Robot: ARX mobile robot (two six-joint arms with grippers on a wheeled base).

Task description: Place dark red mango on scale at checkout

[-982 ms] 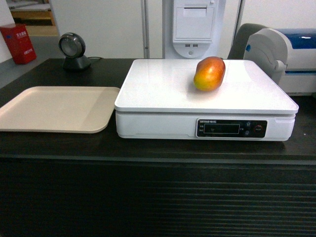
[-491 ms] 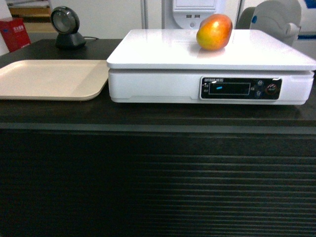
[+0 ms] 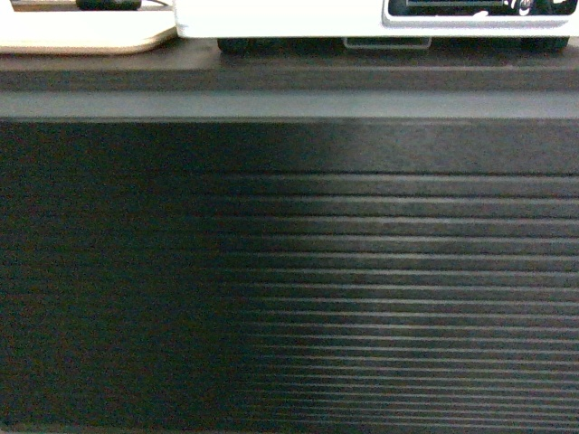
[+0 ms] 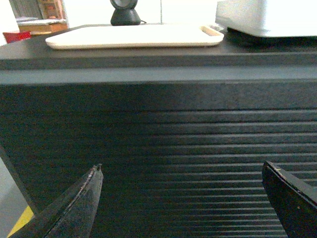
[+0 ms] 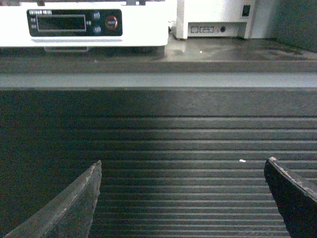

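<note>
Not much to go on here, because the dark red mango isn't showing in any of the three views right now. So its long axis and exactly how it's lying can't be told.

The head camera is mostly staring at the ribbed front of the checkout counter (image 3: pixel 289 271). Only the bottom strip of the scale (image 3: pixel 289 23) is peeking in along the counter's front edge at the top of the view, with a sliver of the beige tray (image 3: pixel 81 36) just left of it.

Both arms are hanging low in front of the slatted face, below the counter top. The left gripper (image 4: pixel 183 203) is sitting wide open with nothing between its fingers, and it's facing the stretch under the tray, with a barcode scanner (image 4: pixel 125 12) standing at the back edge behind the tray. The right gripper (image 5: pixel 183 203) is also spread open and empty, and it's looking up at the scale's black display panel (image 5: pixel 74 22), with a white printer-like box (image 5: pixel 223 17) off to the right of the scale.

Judging from that, anything on the scale's top would be up and ahead of both grippers, and the right arm is the nearer one. With both grippers empty, the placing looks probably already done, but these views aren't confirming it.
</note>
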